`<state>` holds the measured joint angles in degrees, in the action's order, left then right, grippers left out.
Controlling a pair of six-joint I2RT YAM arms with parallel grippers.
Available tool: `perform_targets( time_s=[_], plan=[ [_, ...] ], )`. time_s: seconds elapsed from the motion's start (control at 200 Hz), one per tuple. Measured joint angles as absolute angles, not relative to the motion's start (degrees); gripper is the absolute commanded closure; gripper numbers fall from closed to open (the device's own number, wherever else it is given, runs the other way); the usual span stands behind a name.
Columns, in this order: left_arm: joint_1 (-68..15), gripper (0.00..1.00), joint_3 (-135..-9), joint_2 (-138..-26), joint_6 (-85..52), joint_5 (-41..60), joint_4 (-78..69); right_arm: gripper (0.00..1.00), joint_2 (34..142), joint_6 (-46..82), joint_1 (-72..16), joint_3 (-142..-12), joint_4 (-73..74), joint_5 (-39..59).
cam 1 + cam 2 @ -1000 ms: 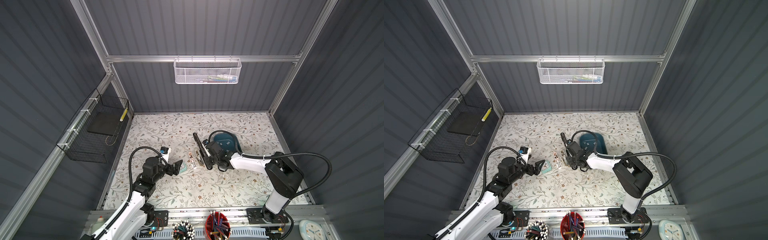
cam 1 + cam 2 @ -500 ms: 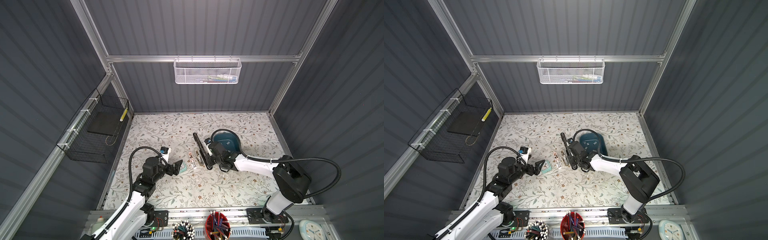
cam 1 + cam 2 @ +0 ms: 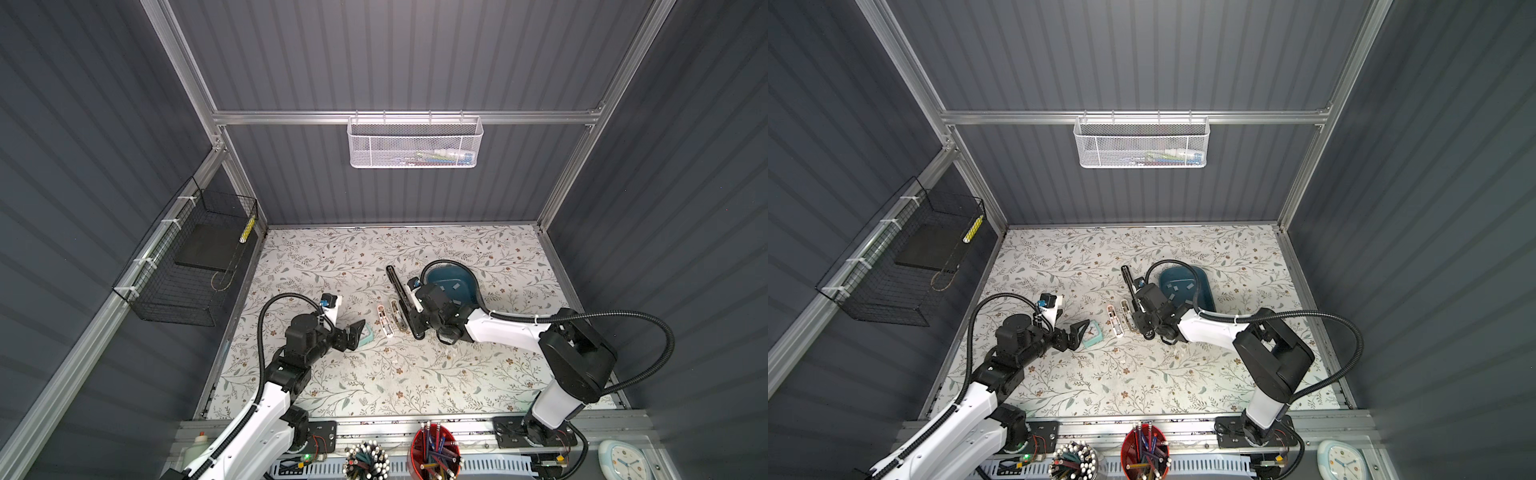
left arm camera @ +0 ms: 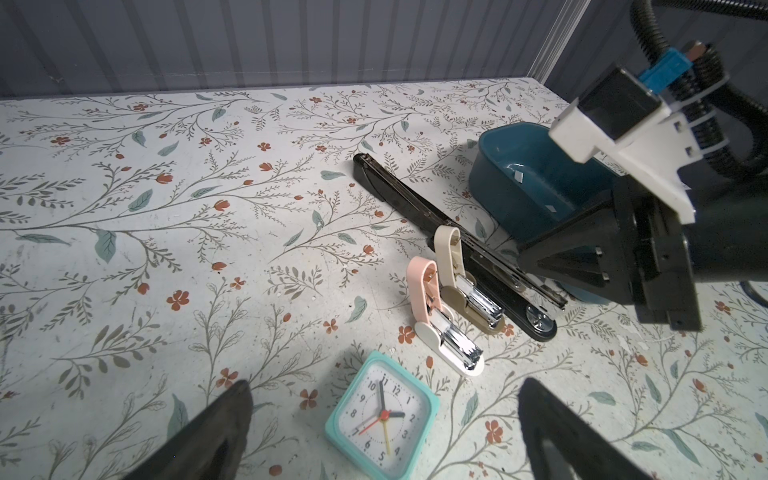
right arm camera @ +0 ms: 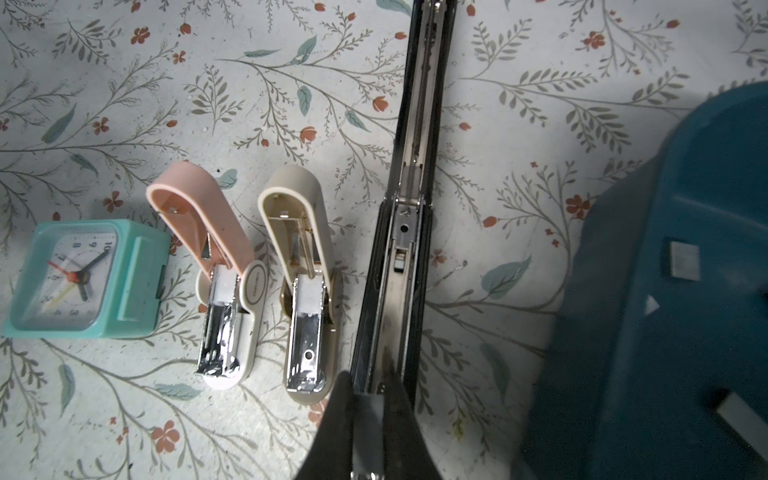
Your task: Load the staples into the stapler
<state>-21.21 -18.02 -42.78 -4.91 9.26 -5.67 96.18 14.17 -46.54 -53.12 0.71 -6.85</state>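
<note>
With right gripper (image 5: 366, 392) closed narrow on a strip (image 5: 368, 417) over the stapler (image 5: 409, 216) channel, align lengthwise, lower gently, release only once seated. Left gripper (image 4: 384, 386) wide, empty, near clock (image 4: 382, 419). Spare staples (image 5: 683, 259) in tray (image 5: 602, 332).

Lab cell — aluminium frame (image 3: 291, 117)

Dark grey ribbed walls (image 3: 415, 62); floral-print tabletop (image 3: 374, 374); white mesh basket (image 3: 415, 145) at 12 o'clock, black wire basket (image 3: 187, 270) at 9.
</note>
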Motion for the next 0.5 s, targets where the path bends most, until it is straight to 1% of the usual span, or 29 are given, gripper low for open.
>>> perform_targets(
  time_s=[0.495],
  plan=[
    [-21.21, 0.00, -18.02, -42.78, -4.91, 9.26, -5.67, 1.00, 97.38, 14.59, -46.48, -52.69, 1.34, -6.81]
  ],
)
